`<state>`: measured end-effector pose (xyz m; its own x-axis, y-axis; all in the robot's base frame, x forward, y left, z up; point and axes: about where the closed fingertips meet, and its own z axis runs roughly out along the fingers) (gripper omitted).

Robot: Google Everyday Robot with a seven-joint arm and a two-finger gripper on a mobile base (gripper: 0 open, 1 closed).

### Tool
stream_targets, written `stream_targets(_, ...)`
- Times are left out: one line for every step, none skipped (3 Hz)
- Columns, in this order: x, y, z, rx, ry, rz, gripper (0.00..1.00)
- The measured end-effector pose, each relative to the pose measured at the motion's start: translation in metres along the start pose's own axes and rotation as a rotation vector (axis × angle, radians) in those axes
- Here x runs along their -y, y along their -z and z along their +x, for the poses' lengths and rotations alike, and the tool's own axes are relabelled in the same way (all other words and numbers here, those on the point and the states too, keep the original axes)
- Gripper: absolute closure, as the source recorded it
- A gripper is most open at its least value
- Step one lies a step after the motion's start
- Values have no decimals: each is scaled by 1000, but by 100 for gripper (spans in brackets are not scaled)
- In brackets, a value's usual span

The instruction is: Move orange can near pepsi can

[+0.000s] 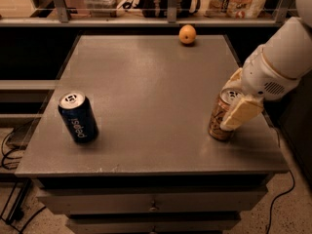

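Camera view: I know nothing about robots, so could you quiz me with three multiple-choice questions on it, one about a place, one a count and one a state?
1. Where is the robot's end effector?
A) at the coppery tan-orange drink can near the grey table's right edge
B) over the table's middle
C) beside the round fruit at the back

2. How many drink cans are on the table?
A) one
B) two
C) three

3. The dark blue pepsi can is:
A) lying on its side
B) crushed flat
C) standing upright

Answers: 1 A, it sits right against that can; 2 B, one tan-orange and one blue; 3 C, its silver top faces up.
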<state>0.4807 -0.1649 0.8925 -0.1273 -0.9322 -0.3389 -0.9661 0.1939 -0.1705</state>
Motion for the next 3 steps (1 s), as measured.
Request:
stream_targets(-3,-4,-6,-10,0,-29,64)
stream_targets(-5,-6,-11,-16,1,-47,100)
stream_targets(-5,-6,-11,-16,1,-47,100)
